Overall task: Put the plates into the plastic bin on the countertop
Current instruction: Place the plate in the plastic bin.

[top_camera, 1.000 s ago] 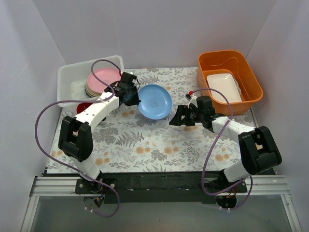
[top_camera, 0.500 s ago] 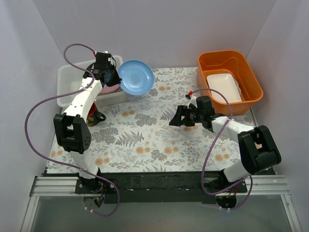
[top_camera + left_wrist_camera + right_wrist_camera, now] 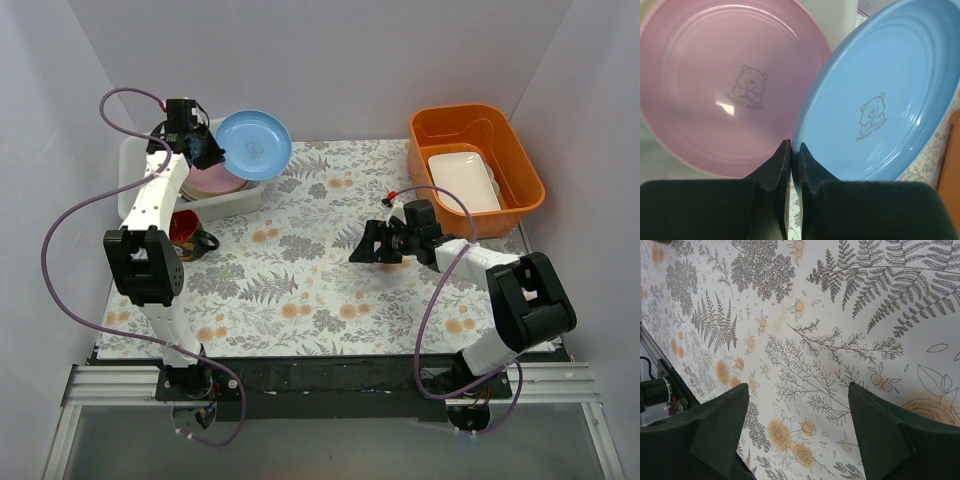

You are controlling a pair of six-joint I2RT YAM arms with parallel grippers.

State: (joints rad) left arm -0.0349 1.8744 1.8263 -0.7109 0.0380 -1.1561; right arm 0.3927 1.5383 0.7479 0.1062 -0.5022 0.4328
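Plates are the job, and the blue plate (image 3: 254, 145) is the one in play. Nearest in, the right gripper (image 3: 365, 245) hangs low over the countertop (image 3: 310, 290), jaws spread wide, nothing between them but fern print. Over on the left, a red mug (image 3: 188, 230) sits just in front of the bin (image 3: 135, 170). Inside the bin, a pink plate (image 3: 215, 180) lies on top, with what look like other plates under it. Above it is the left gripper (image 3: 203, 150), pinched tight on the blue plate's rim. It holds the plate up in the air, tilted, over the bin's right end, with part of it hanging out past the wall. Far right is the orange tub (image 3: 520, 150) with a white dish (image 3: 462, 180) inside, well apart from the action.

Step in hand, I'd say: the plate is at the bin, not yet set down. The next move calls for bringing it left over the pink one, levelling it, lowering it clear of the rim, then letting go.

The plate itself is light blue and glossy, ringed with shallow ridges, with a little bear and lettering at its centre. It has a thin rim and a slick look, so that narrow pinch could let it swing.
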